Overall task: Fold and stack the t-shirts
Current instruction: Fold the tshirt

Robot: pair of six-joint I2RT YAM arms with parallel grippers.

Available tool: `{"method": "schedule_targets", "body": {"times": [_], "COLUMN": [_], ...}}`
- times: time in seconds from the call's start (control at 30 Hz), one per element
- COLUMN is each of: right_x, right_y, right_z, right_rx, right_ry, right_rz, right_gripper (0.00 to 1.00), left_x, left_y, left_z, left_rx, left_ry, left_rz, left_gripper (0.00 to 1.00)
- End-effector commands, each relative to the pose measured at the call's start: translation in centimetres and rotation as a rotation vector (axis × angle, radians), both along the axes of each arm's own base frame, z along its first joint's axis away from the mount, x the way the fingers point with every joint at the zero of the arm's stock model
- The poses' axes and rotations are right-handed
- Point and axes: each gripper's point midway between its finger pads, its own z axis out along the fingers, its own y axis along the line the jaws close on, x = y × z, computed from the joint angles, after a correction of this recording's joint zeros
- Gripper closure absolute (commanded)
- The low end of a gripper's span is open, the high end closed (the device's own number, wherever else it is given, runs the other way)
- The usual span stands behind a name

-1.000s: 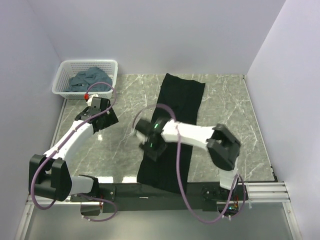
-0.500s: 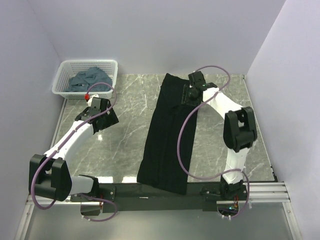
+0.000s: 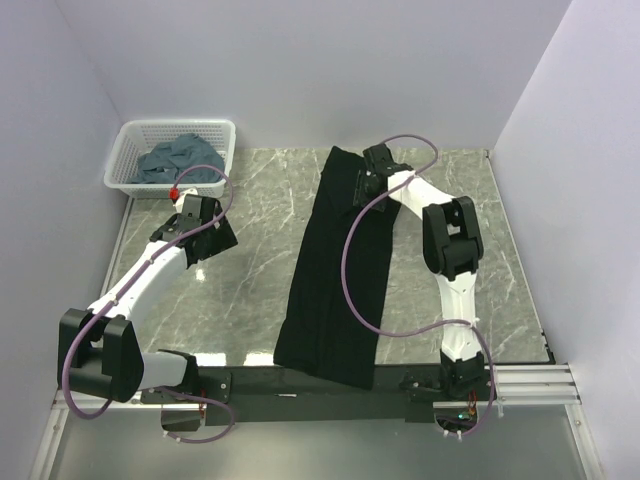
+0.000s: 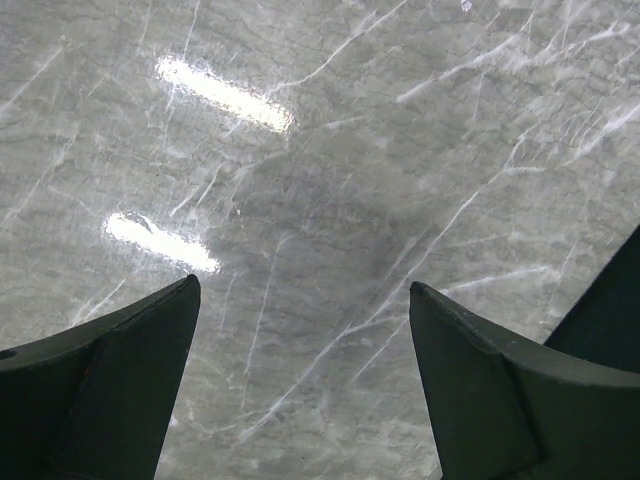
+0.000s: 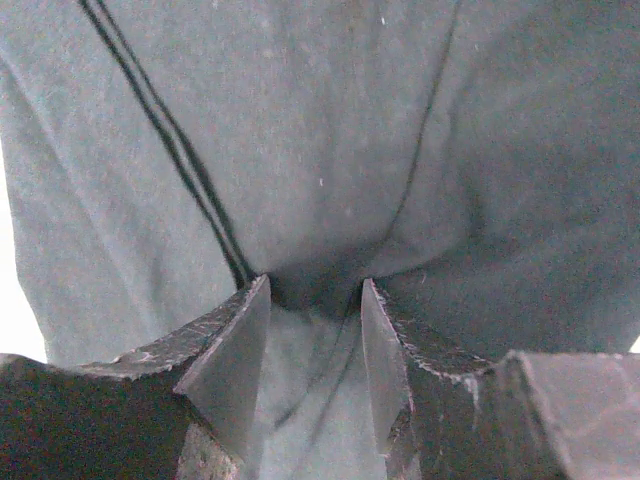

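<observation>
Your black t-shirt (image 3: 335, 290) lies as a long narrow strip down the middle of the table (image 3: 260, 200), its far end near the back edge and its near end draped over the front edge. At that far end your right gripper (image 3: 370, 183) has its jaws partly closed on a puckered ridge of cloth, as the right wrist view shows. The pinch looks shallow, so a quick pull may let the cloth slip out, or lift only the top layer and spoil the fold. The overhanging near end could also drag the strip askew. Your left gripper (image 3: 205, 232) hangs spread wide over bare marble, well apart from the shirt, so nothing pins it. The blue-grey shirts (image 3: 180, 160) lie in the basket (image 3: 125, 150).
</observation>
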Motion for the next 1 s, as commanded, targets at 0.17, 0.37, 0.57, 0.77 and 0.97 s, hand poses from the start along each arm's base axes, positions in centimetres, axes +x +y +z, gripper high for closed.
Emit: {"method": "schedule_targets", "body": {"times": [0.17, 0.37, 0.57, 0.77, 0.97], "right_x": [3.5, 5.9, 2.2, -9.4, -22.8], "right_y": [0.6, -1.1, -1.7, -2.4, -2.6], "right_z": [-1.2, 0.6, 8.3, 10.9, 7.6], "right_rx": [-0.018, -0.036, 0.025, 0.048, 0.032], "right_ry": [-0.017, -0.067, -0.141, -0.075, 0.067], "right_rz": [0.015, 0.007, -0.007, -0.011, 0.068], "right_gripper": [0.52, 0.52, 0.45, 0.42, 0.42], "left_x": [0.3, 0.3, -1.1, -6.2, -13.3], "left_y": [-0.1, -0.7, -3.4, -8.5, -13.3], "left_z": [0.8, 0.3, -0.9, -1.7, -3.9], "left_rx": [-0.003, -0.025, -0.052, -0.064, -0.176], "left_ry": [-0.037, -0.023, 0.05, 0.16, 0.294], "left_rz": [-0.02, -0.048, -0.132, -0.217, -0.329], "left_gripper": [0.09, 0.08, 0.14, 0.14, 0.14]}}
